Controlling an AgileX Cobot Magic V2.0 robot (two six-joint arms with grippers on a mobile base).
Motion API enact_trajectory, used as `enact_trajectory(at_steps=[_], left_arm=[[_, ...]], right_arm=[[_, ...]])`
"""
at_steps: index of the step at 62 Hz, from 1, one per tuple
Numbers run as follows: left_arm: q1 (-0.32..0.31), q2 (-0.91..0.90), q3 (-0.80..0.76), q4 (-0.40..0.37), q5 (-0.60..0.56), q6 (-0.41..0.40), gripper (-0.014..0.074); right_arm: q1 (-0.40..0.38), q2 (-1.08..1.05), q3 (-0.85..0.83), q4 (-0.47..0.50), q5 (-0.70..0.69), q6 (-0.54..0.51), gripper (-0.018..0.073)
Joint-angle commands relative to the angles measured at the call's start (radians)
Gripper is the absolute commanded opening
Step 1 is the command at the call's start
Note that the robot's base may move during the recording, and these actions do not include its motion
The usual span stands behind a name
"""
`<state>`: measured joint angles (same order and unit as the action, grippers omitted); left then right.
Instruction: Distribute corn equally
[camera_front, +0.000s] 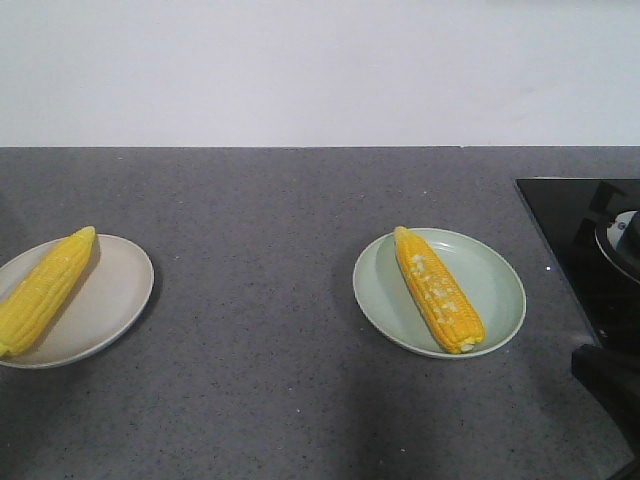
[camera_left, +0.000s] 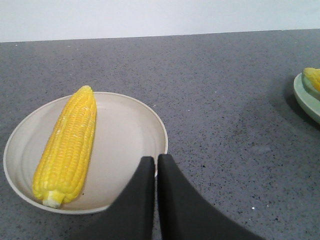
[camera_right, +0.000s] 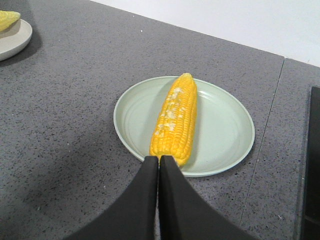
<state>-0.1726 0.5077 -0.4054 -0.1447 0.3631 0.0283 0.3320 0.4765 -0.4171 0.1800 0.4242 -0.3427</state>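
One cob of corn (camera_front: 45, 289) (camera_left: 67, 145) lies on the beige plate (camera_front: 110, 300) (camera_left: 127, 135) at the left. A second cob of corn (camera_front: 438, 288) (camera_right: 175, 120), with pale whitish patches, lies on the pale green plate (camera_front: 495, 285) (camera_right: 222, 125) at the right. My left gripper (camera_left: 156, 161) is shut and empty, held back short of the beige plate. My right gripper (camera_right: 159, 161) is shut and empty too, off the green plate to its near right. Only my right gripper's fingers show in the front view.
The plates sit on a grey speckled counter (camera_front: 260, 250) against a white wall. A black cooktop (camera_front: 575, 235) with a burner (camera_front: 622, 240) on it fills the right edge. A dark part of the right arm (camera_front: 610, 385) shows at the lower right.
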Motion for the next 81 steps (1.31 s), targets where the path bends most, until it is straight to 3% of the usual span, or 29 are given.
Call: enact_trajectory(at_steps=[1,15,20,24,34,43,47,57,64,81], left_arm=[[-0.001,0.004,-0.029,-0.014,-0.078,-0.002,-0.0006],[-0.001,0.003,-0.029,-0.011,-0.073,0.001,-0.0006],[0.0,-0.023,-0.002,0.049,-0.083,0.008,-0.0006],[0.008,-0.059,0.054,0.101,-0.124,-0.003,-0.0006],[0.053,-0.181,0.244,0.092,-0.31,-0.028,-0.0006],[0.102,-0.331,0.407,0.092,-0.427,-0.116,-0.0006],[0.127,-0.403,0.405,0.094,-0.348,-0.141,-0.0006],[0.176,-0.541,0.407,0.102,-0.272,-0.111,-0.0006],[0.199,-0.534,0.408,0.094,-0.238,-0.109,-0.0006],[0.198,-0.534,0.407,0.093,-0.249,-0.108,-0.0006]], right_arm=[[-0.004,0.003,-0.027,0.006,-0.074,0.0,-0.0005],[-0.004,0.003,-0.027,0.006,-0.074,-0.001,-0.0005],[-0.004,0.003,-0.027,0.006,-0.074,-0.001,-0.0005],[-0.004,0.003,-0.027,0.006,-0.074,-0.001,-0.0005],[-0.004,0.003,-0.027,0.006,-0.074,-0.001,-0.0005],[-0.004,0.003,-0.027,0.006,-0.074,-0.001,-0.0005],[-0.004,0.003,-0.027,0.006,-0.074,-0.001,-0.0005],[-0.004,0.003,-0.027,0.006,-0.074,-0.001,-0.0005],[-0.004,0.003,-0.027,0.007,-0.074,-0.001,-0.0005],[-0.004,0.003,-0.027,0.007,-0.074,-0.001,-0.0005]])
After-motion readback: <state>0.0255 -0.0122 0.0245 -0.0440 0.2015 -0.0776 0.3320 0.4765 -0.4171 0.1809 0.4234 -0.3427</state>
